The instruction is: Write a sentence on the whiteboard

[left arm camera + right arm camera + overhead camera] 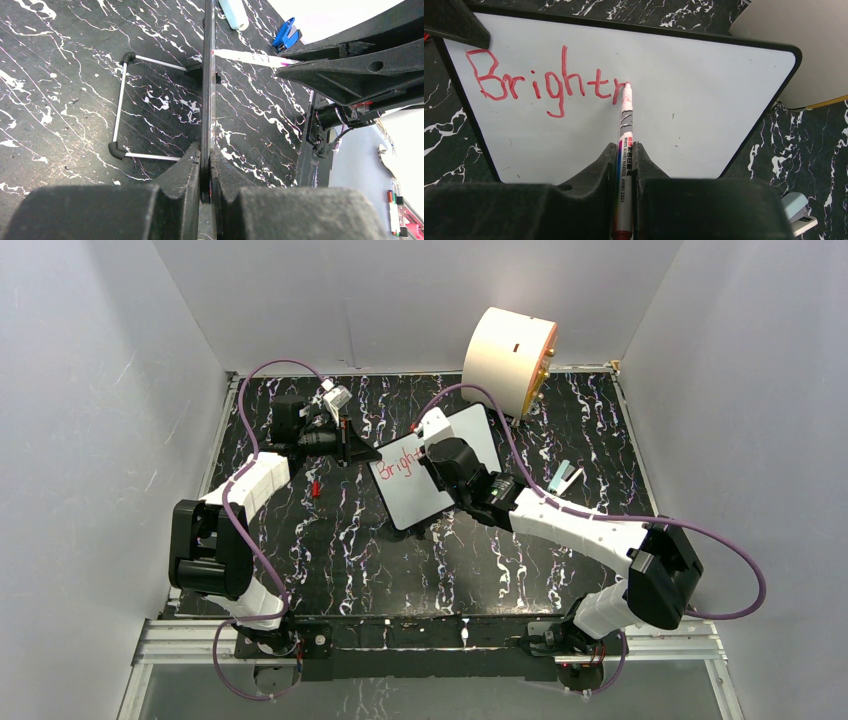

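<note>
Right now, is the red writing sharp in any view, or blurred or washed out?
Right wrist view: the red writing is sharp and evenly lit on the whiteboard, no glare. Top external view: small and partly hidden by the right arm. Left wrist view: whiteboard edge-on, no writing visible.

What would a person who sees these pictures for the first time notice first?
Red letters reading "Bright", on the whiteboard at mid-table. The right gripper holds a marker, tip at the last stroke; the left gripper clamps the board's edge. A cream cylinder sits at the far right.
</note>
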`<action>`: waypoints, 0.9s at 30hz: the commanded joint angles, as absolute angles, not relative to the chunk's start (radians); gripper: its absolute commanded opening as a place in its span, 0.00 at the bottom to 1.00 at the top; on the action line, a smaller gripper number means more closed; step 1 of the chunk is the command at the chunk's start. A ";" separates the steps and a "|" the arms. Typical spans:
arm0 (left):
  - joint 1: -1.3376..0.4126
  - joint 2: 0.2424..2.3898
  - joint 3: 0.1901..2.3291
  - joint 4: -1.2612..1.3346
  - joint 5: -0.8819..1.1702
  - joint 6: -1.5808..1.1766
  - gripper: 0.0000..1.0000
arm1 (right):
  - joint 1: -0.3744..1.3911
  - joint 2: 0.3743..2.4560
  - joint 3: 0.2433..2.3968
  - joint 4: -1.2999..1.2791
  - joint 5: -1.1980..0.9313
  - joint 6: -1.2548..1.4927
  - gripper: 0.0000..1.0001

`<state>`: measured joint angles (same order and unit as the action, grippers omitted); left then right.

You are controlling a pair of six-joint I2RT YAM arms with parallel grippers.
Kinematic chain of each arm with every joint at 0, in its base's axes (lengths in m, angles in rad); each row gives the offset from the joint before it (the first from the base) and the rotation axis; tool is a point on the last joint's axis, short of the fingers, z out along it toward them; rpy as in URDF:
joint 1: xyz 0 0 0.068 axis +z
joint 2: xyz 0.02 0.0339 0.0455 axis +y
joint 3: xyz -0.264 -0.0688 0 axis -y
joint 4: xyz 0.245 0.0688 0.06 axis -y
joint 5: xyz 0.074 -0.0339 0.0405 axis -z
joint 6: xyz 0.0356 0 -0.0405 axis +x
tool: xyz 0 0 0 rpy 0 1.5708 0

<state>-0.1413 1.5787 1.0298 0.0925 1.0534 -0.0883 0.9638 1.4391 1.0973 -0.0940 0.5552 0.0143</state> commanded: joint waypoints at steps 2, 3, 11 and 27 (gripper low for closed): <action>-0.166 1.602 1.023 0.008 1.022 -0.051 0.00 | 0.953 1.424 1.114 -0.050 0.586 0.002 0.00; -0.165 1.602 1.023 0.008 1.021 -0.051 0.00 | 0.953 1.424 1.113 -0.052 0.582 0.002 0.00; -0.166 1.601 1.023 0.008 1.020 -0.051 0.00 | 0.952 1.414 1.096 -0.110 0.552 0.043 0.00; -0.166 1.603 1.026 0.005 1.017 -0.050 0.00 | 0.953 1.387 1.075 -0.123 0.549 0.056 0.00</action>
